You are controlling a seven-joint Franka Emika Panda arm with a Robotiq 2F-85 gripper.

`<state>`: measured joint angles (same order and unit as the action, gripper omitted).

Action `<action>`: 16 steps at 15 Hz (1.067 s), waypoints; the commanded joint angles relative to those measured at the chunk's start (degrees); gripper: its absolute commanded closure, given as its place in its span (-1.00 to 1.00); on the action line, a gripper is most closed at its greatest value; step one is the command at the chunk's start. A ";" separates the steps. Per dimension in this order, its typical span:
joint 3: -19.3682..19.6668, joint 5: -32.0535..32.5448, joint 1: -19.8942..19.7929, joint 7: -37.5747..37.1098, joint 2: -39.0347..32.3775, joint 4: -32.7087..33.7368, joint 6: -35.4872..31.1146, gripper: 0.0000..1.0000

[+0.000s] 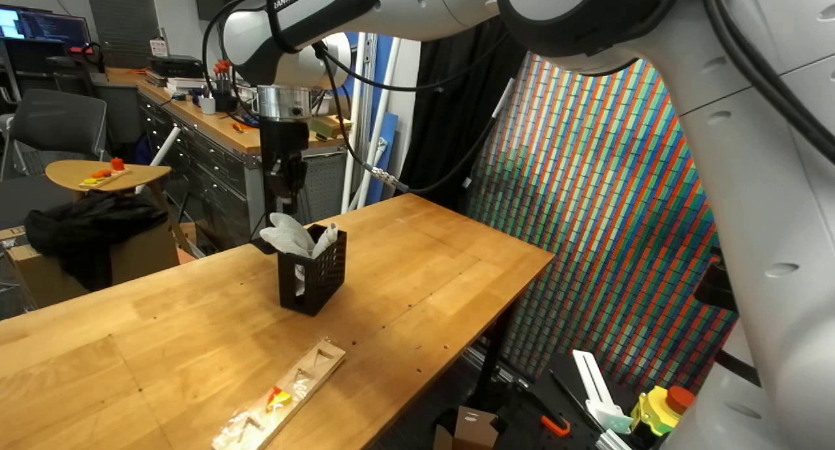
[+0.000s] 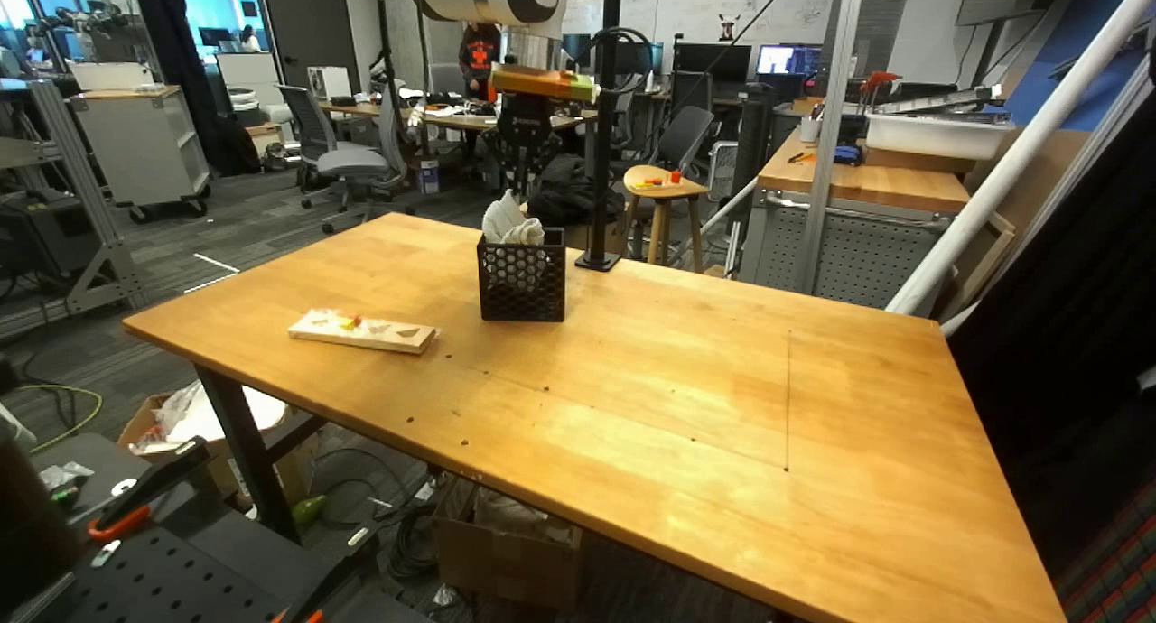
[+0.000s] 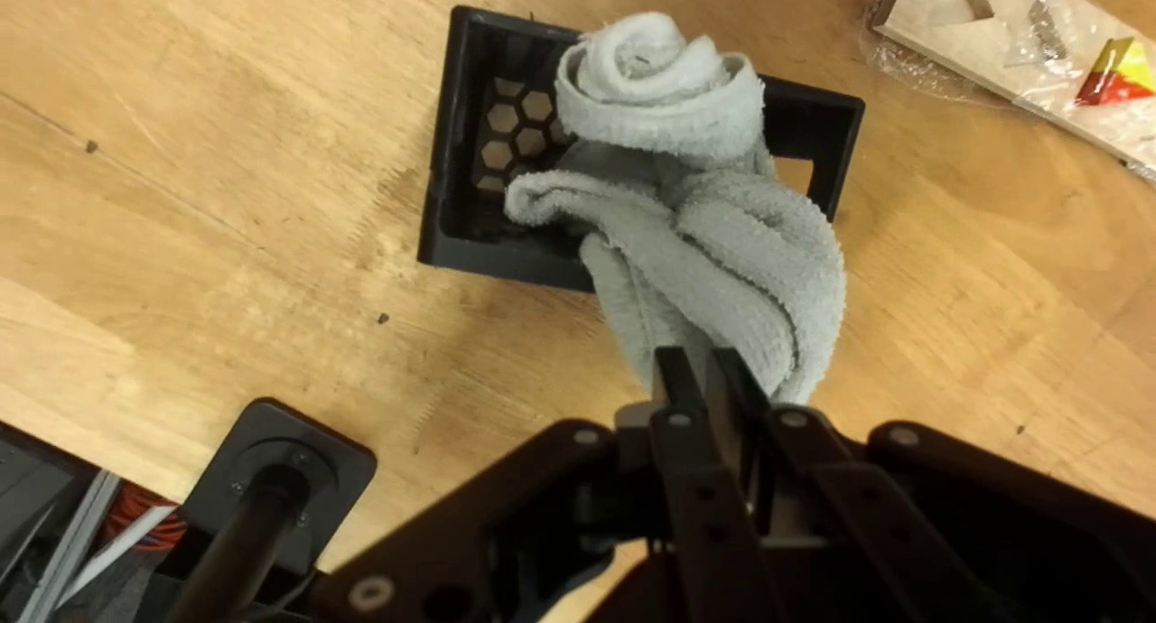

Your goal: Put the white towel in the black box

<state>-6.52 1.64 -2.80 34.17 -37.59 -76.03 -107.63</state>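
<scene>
Nearest to us, low in the wrist view, the gripper [image 3: 700, 361] hangs over the white towel [image 3: 704, 235], its two dark fingers close together with a thin slit between; whether they pinch cloth, we cannot tell. The towel sits partly inside the black box [image 3: 501, 258], folds standing above the rim; in an exterior view one lobe [image 1: 287, 238] leans out past the edge. To seat it well, we would bring that lobe in over the opening, steer it toward the roomier end, at left in the wrist view, and press gently, since the box looks light enough to skid. If cloth is caught, we would part the fingers only once it is below the rim, then rise straight up.

The towel is thick, looped terry, greyish white, one end rolled into a soft coil. The box is upright, rectangular and stiff, probably plastic, its walls pierced by honeycomb hexagons. Beneath is the bench [image 3: 226, 271], smooth jointed wood. Near the box lies a pale wooden board [image 3: 1016, 72] with triangular recesses under crinkled clear wrap. Farther off, in both exterior views, stands a rounded wooden stool [image 1: 147, 173].
</scene>
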 commanded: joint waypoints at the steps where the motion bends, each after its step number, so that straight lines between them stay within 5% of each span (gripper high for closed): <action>1: 0.24 2.02 1.39 1.62 -2.86 6.70 3.23 0.75; 16: -0.03 0.46 1.14 0.82 -3.13 4.56 1.92 0.75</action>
<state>-6.50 2.57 -1.42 35.51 -41.94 -70.28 -105.92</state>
